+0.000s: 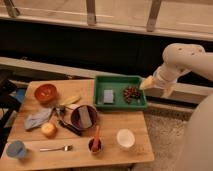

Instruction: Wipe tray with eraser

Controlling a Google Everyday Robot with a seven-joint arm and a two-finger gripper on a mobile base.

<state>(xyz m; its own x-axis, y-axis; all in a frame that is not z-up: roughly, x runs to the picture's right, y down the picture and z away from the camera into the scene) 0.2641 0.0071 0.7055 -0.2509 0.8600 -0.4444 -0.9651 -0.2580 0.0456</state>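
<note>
The green tray (pixel 120 80) stands at the far right of the wooden table. A blue-grey square pad and a dark brown clump lie inside it. The eraser (pixel 85 118), a darkish grey block, rests in the round purple bowl (pixel 75 119) near the table's middle. My gripper (pixel 147 83) hangs at the end of the white arm, just over the tray's right rim, open with nothing in it. It is well away from the eraser.
Also on the table are an orange bowl (pixel 45 92), a banana (pixel 70 100), a blue-grey cloth (pixel 37 119), a yellow fruit (pixel 48 129), a blue cup (pixel 15 149), a fork (pixel 56 148), a dark cup holding an orange stick (pixel 95 143) and a white cup (pixel 125 138). A low ledge runs behind.
</note>
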